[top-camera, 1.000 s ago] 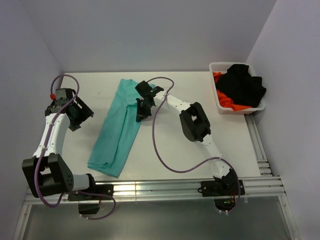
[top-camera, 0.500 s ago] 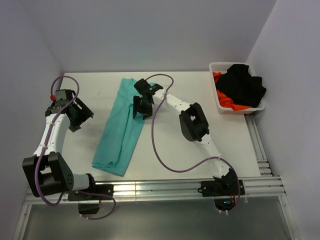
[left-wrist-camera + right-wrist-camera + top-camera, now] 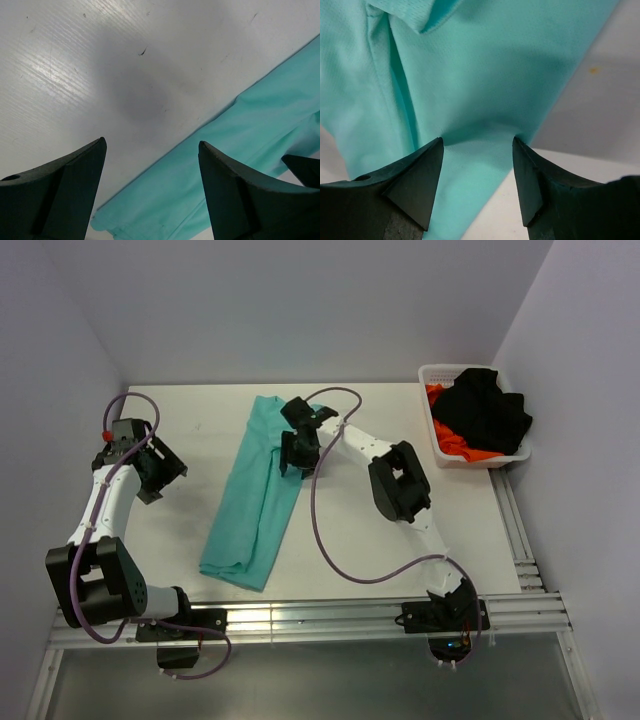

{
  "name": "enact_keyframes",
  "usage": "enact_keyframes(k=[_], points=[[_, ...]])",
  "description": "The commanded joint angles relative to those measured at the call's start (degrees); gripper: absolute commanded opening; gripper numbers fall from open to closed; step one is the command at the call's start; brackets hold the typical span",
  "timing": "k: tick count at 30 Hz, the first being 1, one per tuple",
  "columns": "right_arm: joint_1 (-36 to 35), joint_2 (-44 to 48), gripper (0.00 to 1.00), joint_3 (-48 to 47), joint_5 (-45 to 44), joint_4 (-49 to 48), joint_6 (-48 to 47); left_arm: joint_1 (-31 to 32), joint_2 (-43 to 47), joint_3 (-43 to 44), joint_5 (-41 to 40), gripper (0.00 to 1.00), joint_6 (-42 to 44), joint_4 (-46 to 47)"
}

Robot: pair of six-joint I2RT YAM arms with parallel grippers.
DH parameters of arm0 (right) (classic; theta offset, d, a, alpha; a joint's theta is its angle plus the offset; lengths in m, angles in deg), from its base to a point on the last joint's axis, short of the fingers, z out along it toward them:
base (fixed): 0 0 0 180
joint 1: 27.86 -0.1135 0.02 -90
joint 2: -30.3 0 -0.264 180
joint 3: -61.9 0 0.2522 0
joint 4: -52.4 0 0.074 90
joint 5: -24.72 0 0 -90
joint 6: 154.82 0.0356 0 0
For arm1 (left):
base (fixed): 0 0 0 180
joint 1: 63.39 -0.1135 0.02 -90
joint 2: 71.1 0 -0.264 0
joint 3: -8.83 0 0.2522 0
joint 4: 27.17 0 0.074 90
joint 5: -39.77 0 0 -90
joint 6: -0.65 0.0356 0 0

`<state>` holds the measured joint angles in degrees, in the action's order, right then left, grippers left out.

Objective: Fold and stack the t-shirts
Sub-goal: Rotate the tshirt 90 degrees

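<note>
Since a second ago the teal t-shirt [image 3: 255,500] has slid rightward across the worktop [image 3: 350,530], its near end now lying closer to the middle, and my right gripper [image 3: 295,455] has shifted a little to the right along with it. Its jaws, which were nearly together then, now stand apart.

From my right wrist, the right gripper [image 3: 477,142] is released: both fingers are spread with the teal cloth [image 3: 485,65] filling the view between and beyond them, a fold line running down the left part and a small flap turned over at the top. Pale worktop [image 3: 605,110] shows to the right of the cloth edge. I cannot tell whether the fingertips touch the cloth or sit just above it.

My left gripper [image 3: 150,475] has not moved; it hangs at the left side of the worktop, well apart from the shirt. From its wrist, the left gripper [image 3: 151,145] is wide open over bare worktop [image 3: 75,60], with the long edge of the teal t-shirt [image 3: 240,150] running diagonally across the lower right.

The shirt lies as a long folded strip, from the far middle of the worktop toward the near left.

At the far right corner, a white basket [image 3: 430,375] holds a black t-shirt [image 3: 485,410] heaped over an orange-red t-shirt [image 3: 450,443].
</note>
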<state>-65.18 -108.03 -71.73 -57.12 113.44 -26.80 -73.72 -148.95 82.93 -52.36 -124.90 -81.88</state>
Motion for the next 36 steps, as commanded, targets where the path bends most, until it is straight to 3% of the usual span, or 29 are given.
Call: enact_keyframes(k=[1,11,18,31,34,36], points=[[1.5,7.7,0.65,3.7,-3.9,0.1,-0.5,-0.3,0.2,1.2,0.2,0.81,1.1,1.3],[6.6,6.2,0.63,11.0,-5.9,-0.5,-1.5,-0.4,-0.6,1.8,0.9,0.8,1.0,0.9],[11.0,2.9,0.62,3.9,-4.7,1.7,-1.5,-0.4,-1.4,3.2,0.5,0.8,1.5,0.2],[5.6,-3.4,0.62,-6.5,0.6,3.4,0.9,-0.4,-1.3,2.1,0.7,0.8,0.4,0.5],[5.5,-4.3,0.58,-7.1,0.8,3.9,0.9,-0.4,-0.9,2.0,0.2,0.8,0.6,0.3],[5.5,-4.5,0.47,-7.0,1.0,3.6,0.9,-0.5,-0.9,2.0,0.0,0.8,0.7,0.3]])
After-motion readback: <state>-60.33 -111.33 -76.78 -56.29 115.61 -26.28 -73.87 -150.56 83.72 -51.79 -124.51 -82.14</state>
